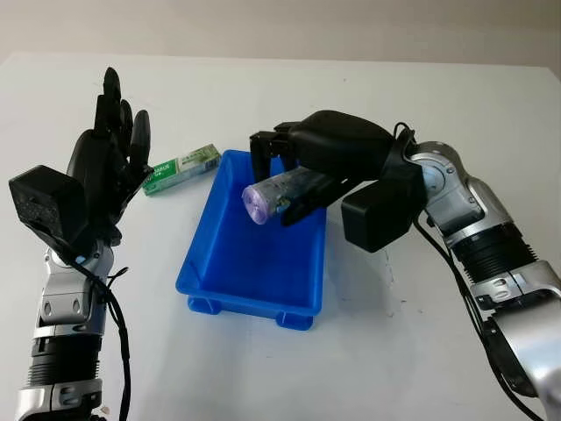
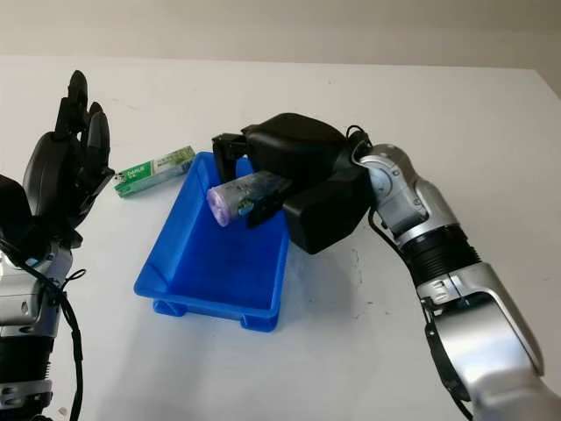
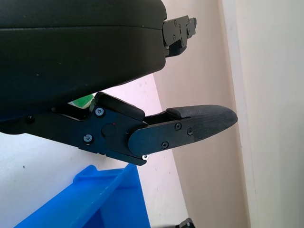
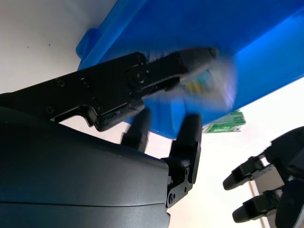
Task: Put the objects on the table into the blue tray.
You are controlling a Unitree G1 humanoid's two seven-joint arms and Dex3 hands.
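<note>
The blue tray (image 1: 219, 279) sits mid-table. My right hand (image 1: 289, 180) hovers over its far end, shut on a silver can with a purple end (image 1: 273, 195), held on its side above the tray floor. In the right wrist view the can (image 4: 213, 85) is blurred between the fingers (image 4: 190, 59). A green and white box (image 1: 181, 169) lies on the table just left of the tray's far corner. My left hand (image 1: 112, 145) is raised at the left, open, beside the box.
The white table (image 1: 412, 351) stretches bare to the right of the tray and toward the back edge. The tray rim (image 3: 102, 194) appears close under my left hand in the left wrist view.
</note>
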